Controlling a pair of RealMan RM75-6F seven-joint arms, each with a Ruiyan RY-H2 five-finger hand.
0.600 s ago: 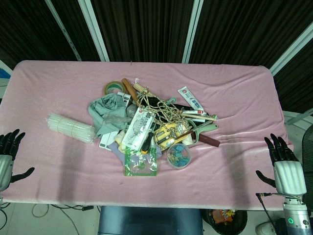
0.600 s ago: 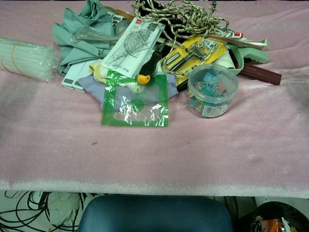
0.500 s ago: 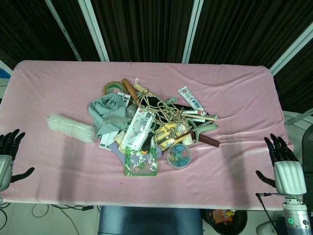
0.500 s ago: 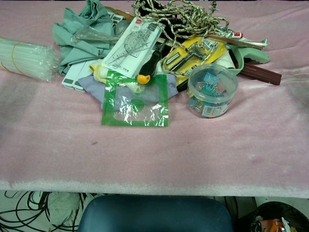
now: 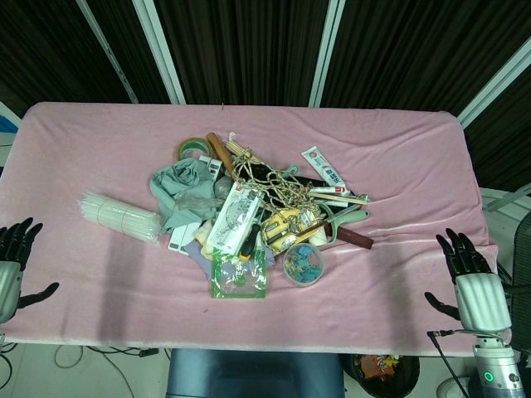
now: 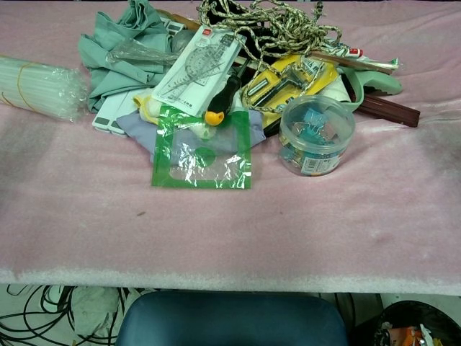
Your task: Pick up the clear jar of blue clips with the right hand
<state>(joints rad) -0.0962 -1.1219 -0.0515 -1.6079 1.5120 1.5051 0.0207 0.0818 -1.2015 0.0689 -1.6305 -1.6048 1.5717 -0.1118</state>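
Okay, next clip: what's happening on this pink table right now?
Nothing is being handled. The clear jar of blue clips stands upright at the near right edge of a cluttered pile on the pink cloth, beside a green plastic pouch. The right hand hovers open at the table's right end, well clear of the jar. The left hand is open at the left edge.

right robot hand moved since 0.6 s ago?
Yes. In the head view the right robot hand has shifted slightly left, inward over the pink table's edge, toward the clear jar.
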